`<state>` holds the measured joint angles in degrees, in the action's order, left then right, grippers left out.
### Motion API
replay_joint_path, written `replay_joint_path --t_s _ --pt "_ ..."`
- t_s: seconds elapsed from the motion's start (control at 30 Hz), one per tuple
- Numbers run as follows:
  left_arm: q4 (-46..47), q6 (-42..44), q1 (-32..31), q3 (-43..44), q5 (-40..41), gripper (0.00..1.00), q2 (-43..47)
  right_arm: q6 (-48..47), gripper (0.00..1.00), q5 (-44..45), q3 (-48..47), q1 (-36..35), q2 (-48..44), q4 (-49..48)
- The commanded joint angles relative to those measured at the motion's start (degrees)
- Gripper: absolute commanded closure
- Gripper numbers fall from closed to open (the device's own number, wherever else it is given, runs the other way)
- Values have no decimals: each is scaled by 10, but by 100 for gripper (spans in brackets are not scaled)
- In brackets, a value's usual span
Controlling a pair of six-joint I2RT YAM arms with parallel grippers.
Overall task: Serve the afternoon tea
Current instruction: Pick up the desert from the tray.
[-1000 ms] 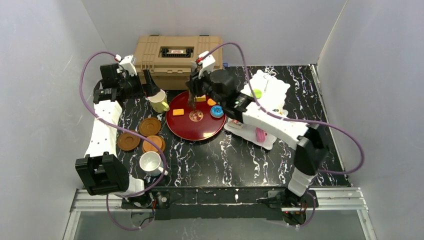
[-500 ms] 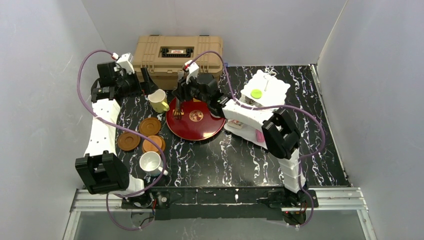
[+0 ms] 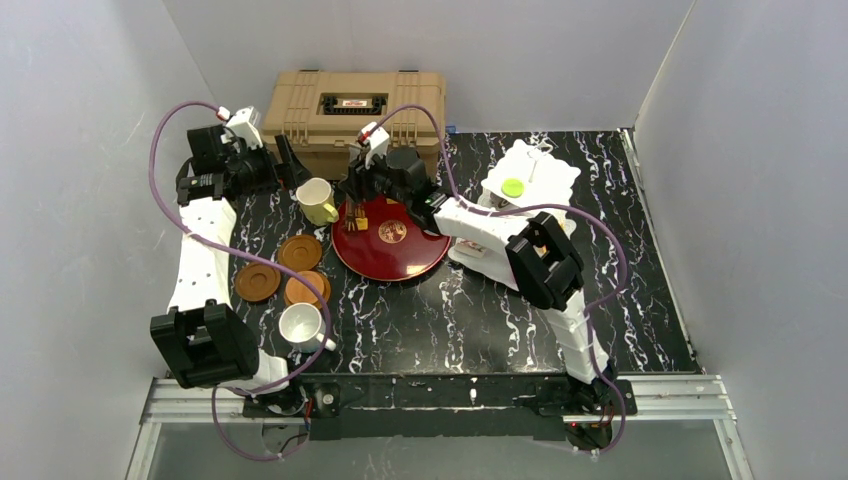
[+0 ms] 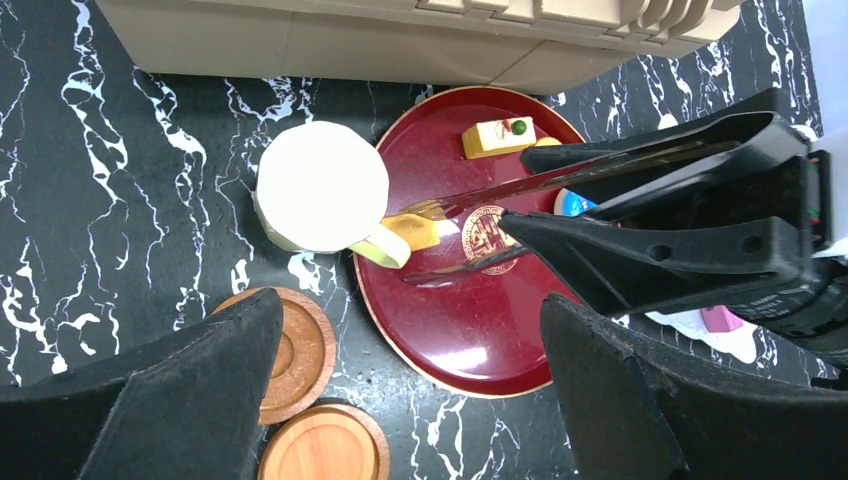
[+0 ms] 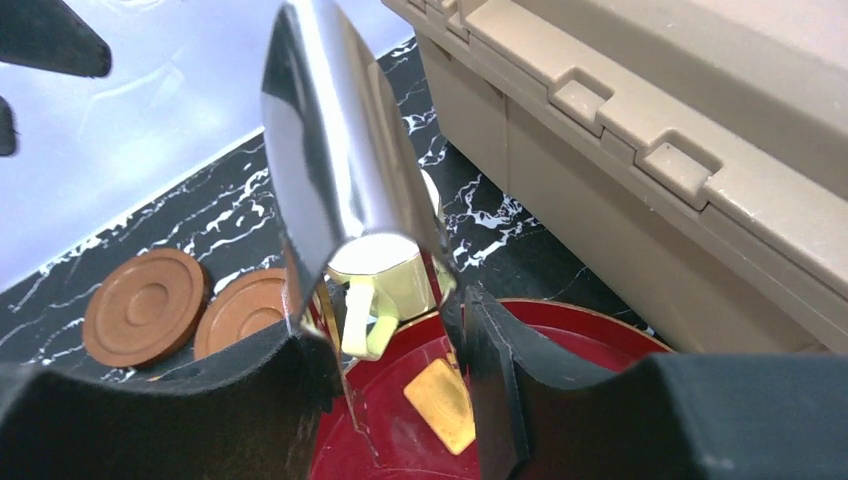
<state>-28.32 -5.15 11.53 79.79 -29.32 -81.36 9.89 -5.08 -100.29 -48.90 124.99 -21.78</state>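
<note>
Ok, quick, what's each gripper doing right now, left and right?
Left gripper: open, holding nothing.
Right gripper: closed on the metal tongs.

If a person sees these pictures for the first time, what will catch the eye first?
The dark-red tray in the middle, where the right gripper holds silver tongs at a yellow cake, close to the pale-yellow mug. Right of it stands the white three-tier stand, a green sweet on top.

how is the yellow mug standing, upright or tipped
Upright: the yellow mug sits on its base, mouth facing up at the camera, handle out to the side.
</note>
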Motion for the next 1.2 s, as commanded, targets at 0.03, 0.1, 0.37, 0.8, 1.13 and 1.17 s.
replay_joint_path --t_s 0.03,0.1,0.37,0.8,1.13,1.17 --pt "2 -2 4 12 -23 1 0 -36 45 7 -26 -1 12 -35" --pt "2 -2 3 11 -23 1 1 -39 44 10 -21 0 12 -42" --pt "2 -2 8 15 -23 1 -1 -56 43 17 -11 0 18 -57" --pt "6 -5 11 10 -30 1 -4 -81 43 17 -21 6 19 -62" --pt "4 -4 11 16 -32 1 -4 -44 43 -31 0 7 28 -64" --pt "5 -4 12 15 -32 0 -4 -43 44 -32 3 7 27 -64"
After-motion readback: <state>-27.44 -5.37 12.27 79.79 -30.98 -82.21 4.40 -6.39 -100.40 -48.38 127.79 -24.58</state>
